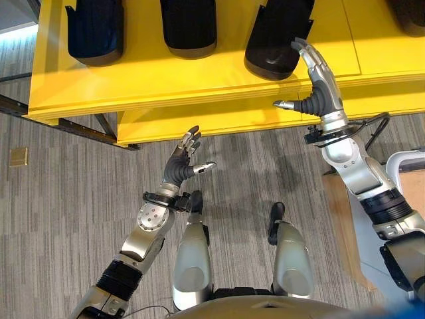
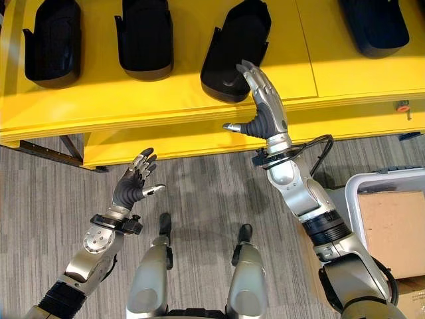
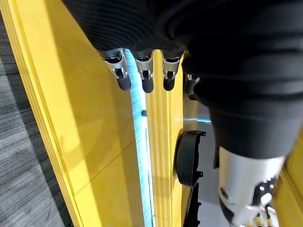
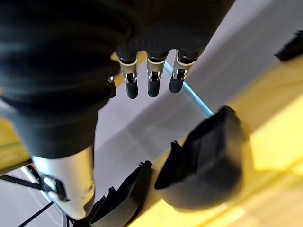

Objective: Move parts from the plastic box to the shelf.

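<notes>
Several black moulded parts lie in a row on the yellow shelf (image 1: 199,80). My right hand (image 1: 322,86) is raised over the shelf's front edge, open, with straight fingers and the thumb spread. Its fingertips are at the right side of the third black part (image 1: 275,33); I cannot tell if they touch it. The right wrist view shows that part (image 4: 208,165) past the fingers (image 4: 151,80), with nothing held. My left hand (image 1: 180,163) hangs open above the carpet, short of the shelf and holding nothing. The plastic box (image 2: 388,183) stands low on the right.
Two more black parts (image 1: 93,30) (image 1: 189,26) lie left of the third, and another (image 2: 375,23) at the far right. A brown cardboard sheet (image 2: 395,229) lies in the box. A lower yellow shelf level (image 1: 219,119) juts out beneath. Grey carpet (image 1: 66,199) covers the floor.
</notes>
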